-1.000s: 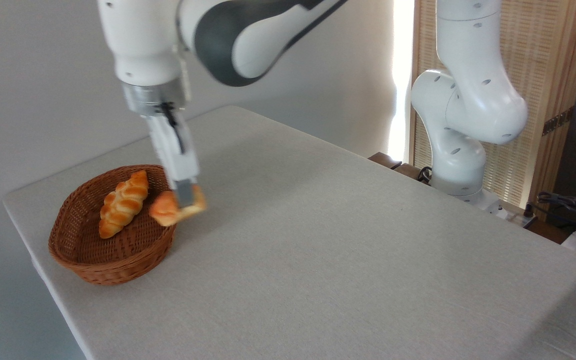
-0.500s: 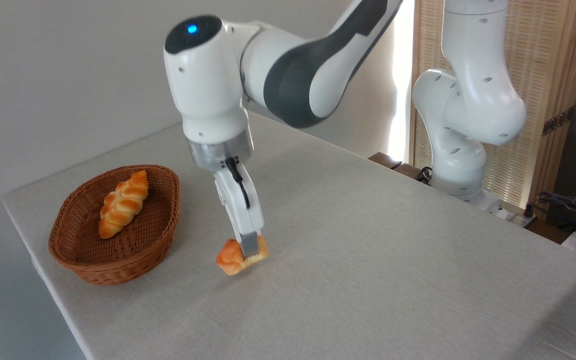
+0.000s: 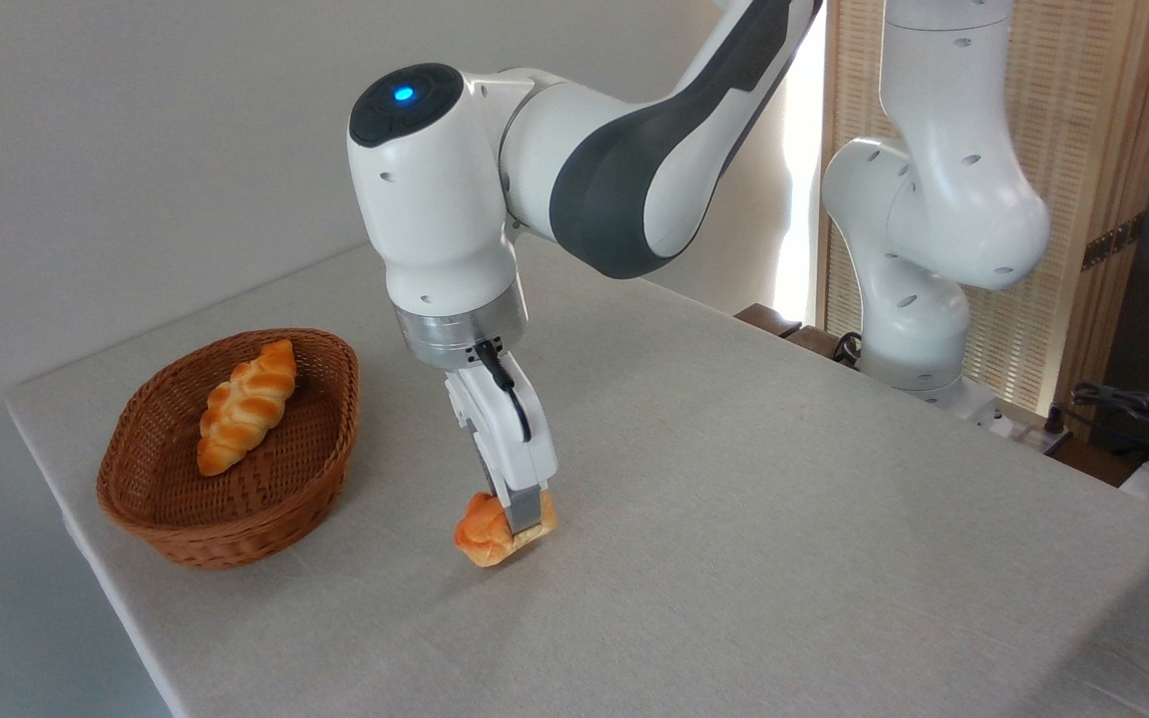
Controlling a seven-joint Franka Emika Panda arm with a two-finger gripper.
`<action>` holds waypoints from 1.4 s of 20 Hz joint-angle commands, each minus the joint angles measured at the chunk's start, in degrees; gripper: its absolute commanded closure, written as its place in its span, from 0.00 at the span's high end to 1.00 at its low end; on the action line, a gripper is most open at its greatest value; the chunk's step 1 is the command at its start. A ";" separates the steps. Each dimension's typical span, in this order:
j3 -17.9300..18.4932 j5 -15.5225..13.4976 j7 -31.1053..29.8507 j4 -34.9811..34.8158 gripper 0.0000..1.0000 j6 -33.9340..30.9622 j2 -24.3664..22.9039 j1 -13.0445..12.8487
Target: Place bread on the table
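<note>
So the gripper (image 3: pixel 520 519) was partly open around the bread (image 3: pixel 491 530), down at or just above the bench (image 3: pixel 734 479), at 3 o'clock from the basket (image 3: pixel 235 499); it looked light and squishy, best pinched gently across its middle.

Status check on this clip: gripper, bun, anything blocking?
Gripper partly open around small orange-golden swirled bun. Bun tilted, low over grey-beige cloth table, contact unclear. Brown wicker basket well aside; drop spot clear.
</note>
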 commanded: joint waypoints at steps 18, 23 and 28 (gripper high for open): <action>-10.40 0.94 -17.13 20.08 1.00 -10.95 -0.36 9.58; -12.42 1.12 -22.83 22.90 1.00 -14.47 -0.27 10.20; -11.82 3.76 -23.02 26.14 1.00 -16.84 1.13 9.77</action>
